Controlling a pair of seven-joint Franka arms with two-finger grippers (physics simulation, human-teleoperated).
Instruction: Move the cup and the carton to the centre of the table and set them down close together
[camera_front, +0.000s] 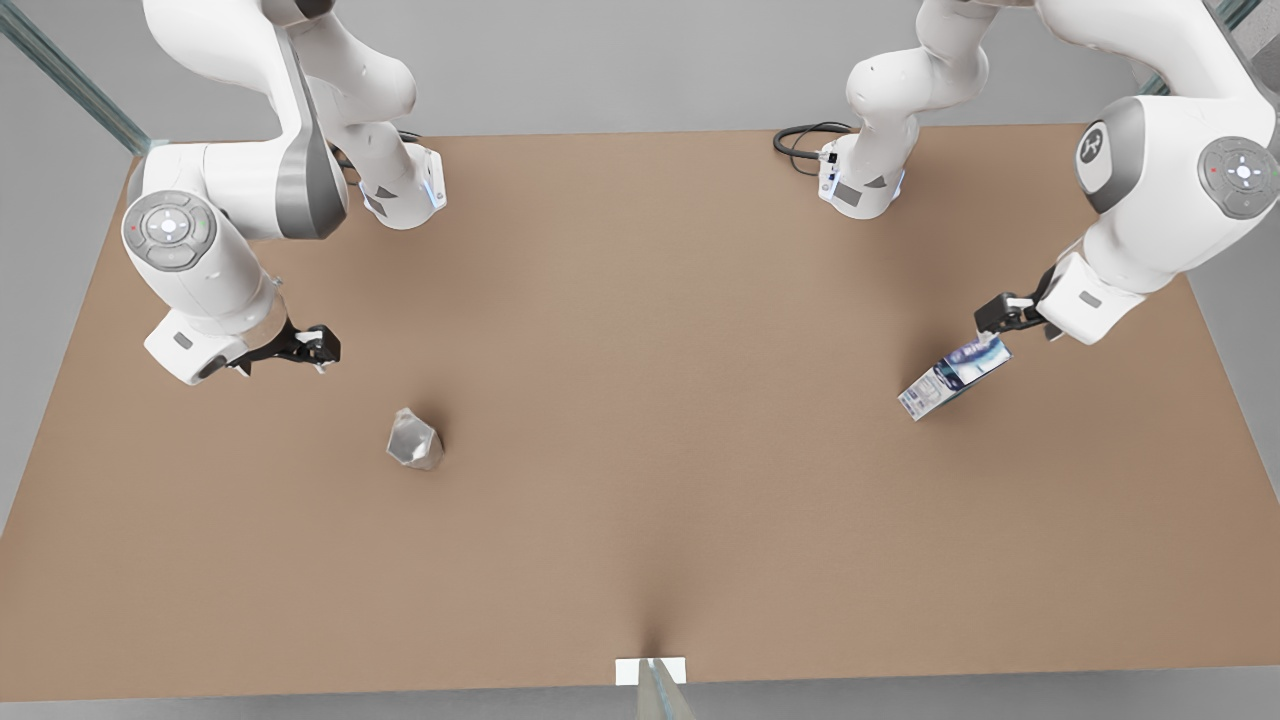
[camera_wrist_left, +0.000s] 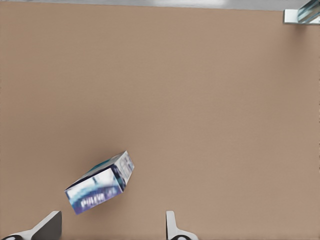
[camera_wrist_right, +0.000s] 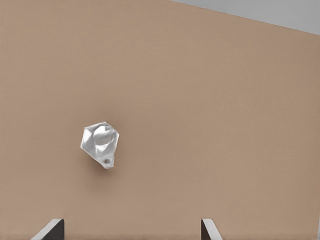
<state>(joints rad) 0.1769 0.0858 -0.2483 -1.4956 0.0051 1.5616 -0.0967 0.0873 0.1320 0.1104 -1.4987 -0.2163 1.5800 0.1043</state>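
- Brown matte surface is carrying both items well apart: the cup is standing toward the front view's left, the carton toward its right.
- Left hand is hovering just beside the carton's upper end, fingers spread wide in its wrist view and gripping nothing.
- Right hand is hanging near the cup but apart from it, fingers wide open and empty; the cup is sitting ahead of them.
- Doing this step well probably means lining each hand squarely over its item before lowering: across the carton's narrow faces, and across the cup's body, avoiding the handle.
- Whether the carton is lying flat or tilting is hard to judge; both wrist views are cutting the fingertips off at the frame edge.
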